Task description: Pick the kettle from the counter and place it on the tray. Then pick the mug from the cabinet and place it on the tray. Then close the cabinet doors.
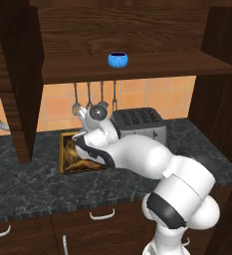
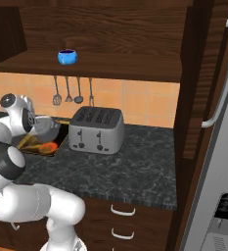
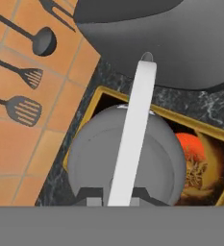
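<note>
Cabinet (image 1: pixel 122 30) up top has both doors (image 1: pixel 18 74) swung open, with the mug (image 1: pixel 118 60) sitting alone on the shelf. Tabletop (image 2: pixel 135 162) below carries the toaster (image 2: pixel 96 130), and the tray (image 3: pixel 207 166) lies just left of it against the tiled wall. Kettle (image 3: pixel 92 158) hangs right over the tray's far-left part, can't tell if it's touching down. Pincer (image 3: pixel 118 199) is clamped on the kettle's handle (image 3: pixel 135 129).
</note>
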Tool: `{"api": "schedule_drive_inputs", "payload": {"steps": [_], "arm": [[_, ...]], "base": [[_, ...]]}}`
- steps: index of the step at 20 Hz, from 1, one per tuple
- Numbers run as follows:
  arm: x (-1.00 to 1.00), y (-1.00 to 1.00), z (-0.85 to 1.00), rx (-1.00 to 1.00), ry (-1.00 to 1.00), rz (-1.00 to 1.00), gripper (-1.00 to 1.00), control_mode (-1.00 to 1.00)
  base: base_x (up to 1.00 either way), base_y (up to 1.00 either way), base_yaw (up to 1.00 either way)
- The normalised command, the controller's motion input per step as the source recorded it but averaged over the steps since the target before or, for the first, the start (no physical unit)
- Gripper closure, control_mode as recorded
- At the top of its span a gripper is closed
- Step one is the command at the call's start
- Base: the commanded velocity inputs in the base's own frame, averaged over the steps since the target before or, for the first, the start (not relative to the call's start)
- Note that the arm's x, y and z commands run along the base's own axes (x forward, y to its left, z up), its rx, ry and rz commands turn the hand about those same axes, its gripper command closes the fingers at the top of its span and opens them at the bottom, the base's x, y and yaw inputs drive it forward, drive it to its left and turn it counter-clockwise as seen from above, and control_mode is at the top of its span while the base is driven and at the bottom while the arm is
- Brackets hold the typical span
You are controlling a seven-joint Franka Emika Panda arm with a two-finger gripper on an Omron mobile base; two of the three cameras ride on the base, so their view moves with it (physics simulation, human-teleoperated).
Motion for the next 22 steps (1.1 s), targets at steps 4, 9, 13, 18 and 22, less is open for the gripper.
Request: {"api": "schedule_drive_inputs", "payload": {"steps": [4,9,13,18,22], "arm": [[0.39,0.01,-0.08,0.0,0.0,0.0,1.0,-1.0],[0.31,0.08,-0.15,0.0,0.0,0.0,1.0,-1.0],[0.32,0.09,-0.14,0.0,0.0,0.03,1.0,-1.0],[0.2,0.07,-0.21,0.0,0.0,0.06,1.0,-1.0],[0.16,0.06,-0.24,0.0,0.0,0.04,1.0,-1.0]], "base": [[0.0,0.0,0.0],[0.0,0.0,0.0],[0.0,0.0,0.0],[0.0,0.0,0.0],[0.0,0.0,0.0]]}}
